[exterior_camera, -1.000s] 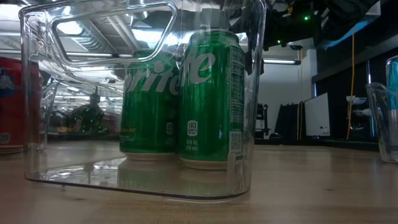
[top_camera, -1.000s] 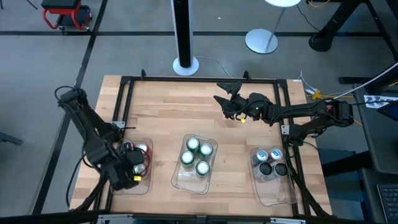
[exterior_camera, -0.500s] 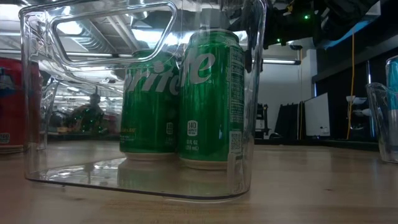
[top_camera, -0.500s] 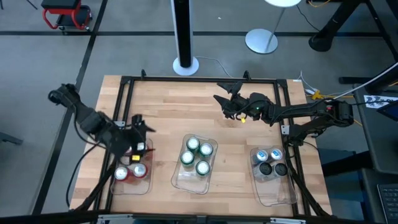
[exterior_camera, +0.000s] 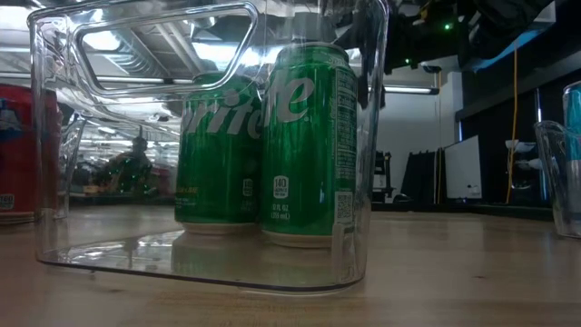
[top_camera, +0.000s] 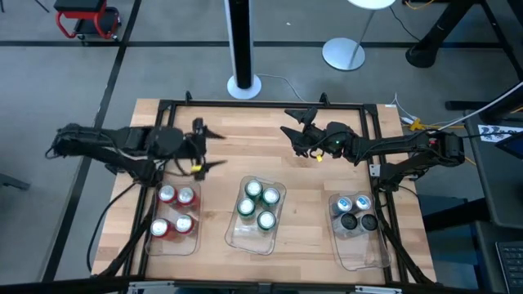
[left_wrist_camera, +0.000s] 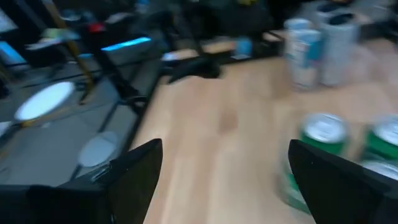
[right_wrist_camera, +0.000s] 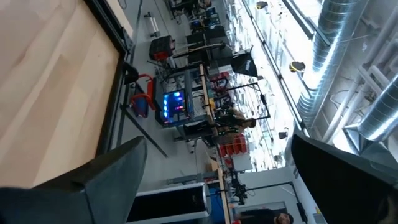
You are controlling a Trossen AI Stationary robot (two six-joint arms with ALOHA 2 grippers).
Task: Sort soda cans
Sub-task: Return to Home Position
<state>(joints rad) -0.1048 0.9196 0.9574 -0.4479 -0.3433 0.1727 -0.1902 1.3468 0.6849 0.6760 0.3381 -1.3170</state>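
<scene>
Three clear trays stand in a row near the table's front edge. The left tray (top_camera: 173, 214) holds several red soda cans (top_camera: 167, 195). The middle tray (top_camera: 256, 208) holds several green cans (top_camera: 252, 191) (exterior_camera: 307, 145) (left_wrist_camera: 321, 133). The right tray (top_camera: 358, 220) holds silver-blue and dark cans (top_camera: 345, 204) (left_wrist_camera: 307, 48). All the cans stand upright on their bottoms. My left gripper (top_camera: 211, 148) (left_wrist_camera: 227, 180) hangs open above the wood, farther back than the left tray, and points toward the table's right. My right gripper (top_camera: 286, 121) (right_wrist_camera: 224, 180) stands open near the far edge with nothing between its fingers.
A black frame (top_camera: 261, 104) runs around the wooden tabletop (top_camera: 245, 151). Bare wood lies between the two grippers and behind the trays. A red can (exterior_camera: 18, 150) shows at the left edge of the low view. Beyond the far edge stands a post on a round white base (top_camera: 243, 84).
My left gripper has come up out of the left tray, swung toward the far edge and the table's middle, and rolled about its own line. It has stayed open. The red cans it covered now all show and stand where they were.
</scene>
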